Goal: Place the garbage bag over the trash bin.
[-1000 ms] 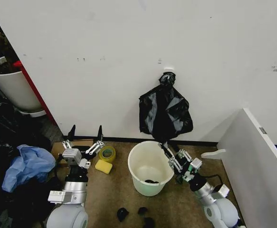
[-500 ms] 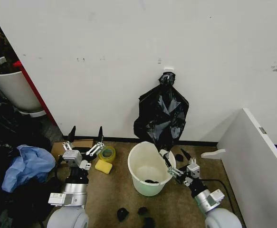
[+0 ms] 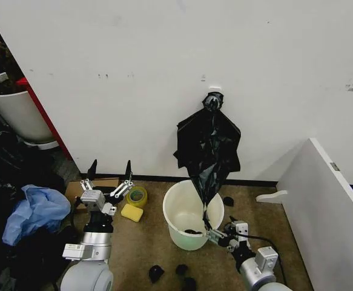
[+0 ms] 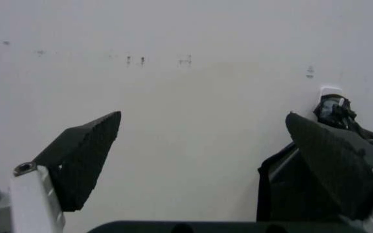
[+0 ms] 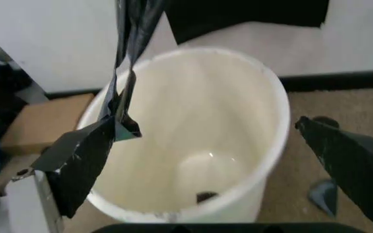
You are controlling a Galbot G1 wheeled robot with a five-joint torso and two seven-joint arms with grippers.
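Note:
The cream-white trash bin (image 3: 177,216) (image 5: 264,145) stands on the brown floor by the wall, with a small dark scrap in its bottom. Above it a kite-shaped black plastic bundle (image 3: 207,142) hangs by its knotted top from a wall hook. Its lower end is drawn into a thin strand (image 5: 125,73) that runs over the bin's near right rim. The strand's tip clings to one fingertip (image 5: 109,133) of my right gripper (image 3: 220,233) (image 5: 209,126), whose fingers stand wide apart. This strand belongs to the garbage bag, which is the hanging bundle itself. My left gripper (image 3: 109,165) (image 4: 203,118) stands open and upright, left of the bin.
A yellow tape roll (image 3: 137,196) and a yellow sponge (image 3: 132,212) lie left of the bin. A pale blue bag (image 3: 37,209) lies at far left, below a white planter (image 3: 16,106). A white panel (image 3: 327,200) stands at right. Small black scraps (image 3: 157,273) lie on the near floor.
My right gripper has drawn back toward me, past the bin's rim. The hanging bundle's bottom has stretched from a wide shape into a long taper. The left arm has stayed put.

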